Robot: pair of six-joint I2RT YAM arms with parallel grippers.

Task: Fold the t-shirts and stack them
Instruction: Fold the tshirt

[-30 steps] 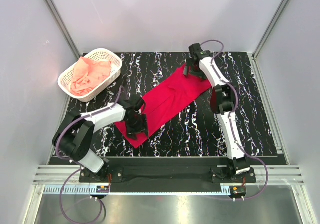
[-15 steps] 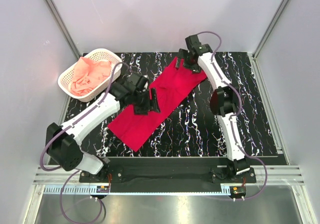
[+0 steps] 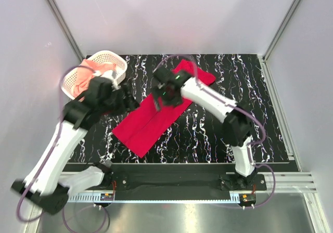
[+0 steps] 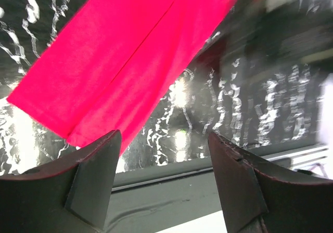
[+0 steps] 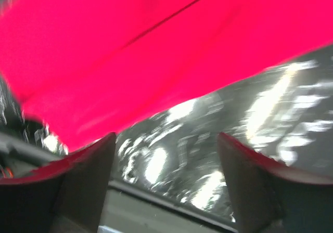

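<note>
The crimson red t-shirt (image 3: pixel 147 125) lies flat on the black marbled table as a long diagonal strip with a seam line down its middle. It fills the upper part of the left wrist view (image 4: pixel 119 56) and of the right wrist view (image 5: pixel 156 46). My left gripper (image 3: pixel 126 101) hovers off the strip's left edge, raised and open, with only table between its fingers (image 4: pixel 99 181). My right gripper (image 3: pixel 164 91) hangs open over the strip's middle, holding nothing. The salmon-pink t-shirt (image 3: pixel 79 81) sits crumpled in the basket, partly hidden by my left arm.
The white lattice basket (image 3: pixel 116 57) stands at the table's far left corner. The right arm (image 3: pixel 218 104) stretches across the shirt's middle. Grey walls close in the left, back and right. A metal rail (image 3: pixel 177 181) runs along the near edge.
The left arm rose and swung left off the shirt toward the basket. The right gripper swept from the shirt's far end to its middle. The shirt now lies wider, shifted left.
</note>
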